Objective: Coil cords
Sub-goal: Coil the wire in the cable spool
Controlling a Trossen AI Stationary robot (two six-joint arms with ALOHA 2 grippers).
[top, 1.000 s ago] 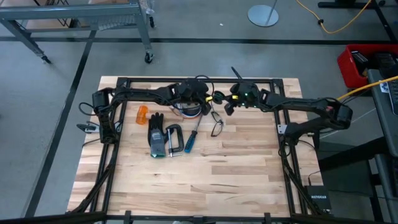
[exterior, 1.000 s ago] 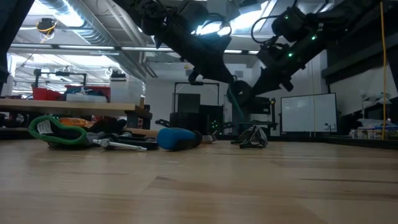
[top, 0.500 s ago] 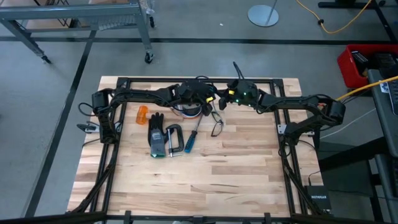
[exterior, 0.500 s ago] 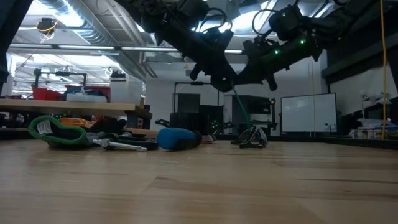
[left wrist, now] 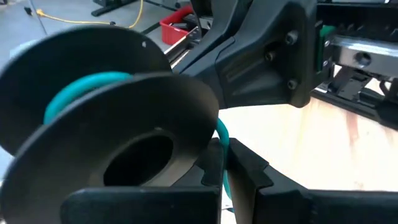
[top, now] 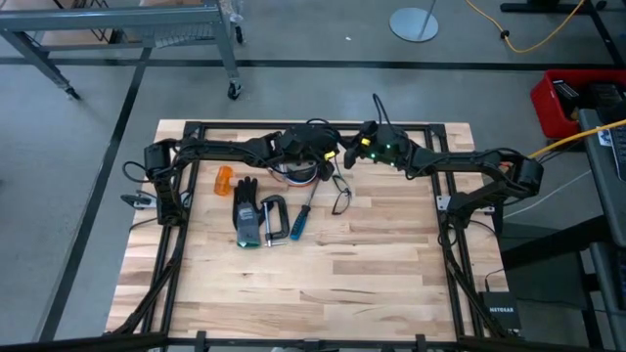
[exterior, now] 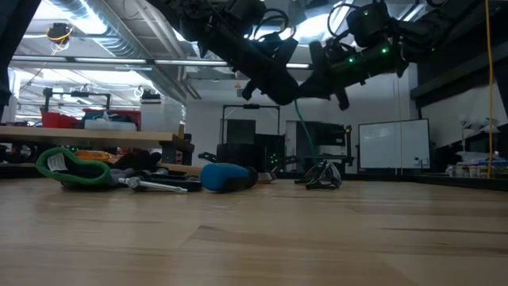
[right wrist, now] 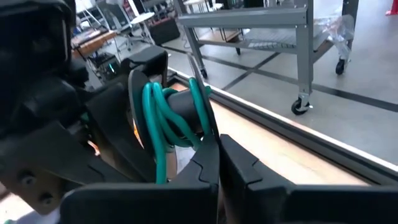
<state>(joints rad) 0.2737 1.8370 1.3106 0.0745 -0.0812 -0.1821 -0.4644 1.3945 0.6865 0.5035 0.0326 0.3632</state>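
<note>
While the high view hides it, the right wrist view shows the teal cord [right wrist: 163,115] wound on a black spool [right wrist: 186,106]; both grippers [right wrist: 217,163] [left wrist: 225,163] meet there, jaws closed.

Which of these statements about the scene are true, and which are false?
1. The teal cord is wound around a black spool. True.
2. Both end effectors work far apart. False: the left end effector and the right end effector meet near the table's far edge.
3. A blue-handled screwdriver lies on the table. True.
4. The black glove is held in the air. False: it lies on the table.
</note>
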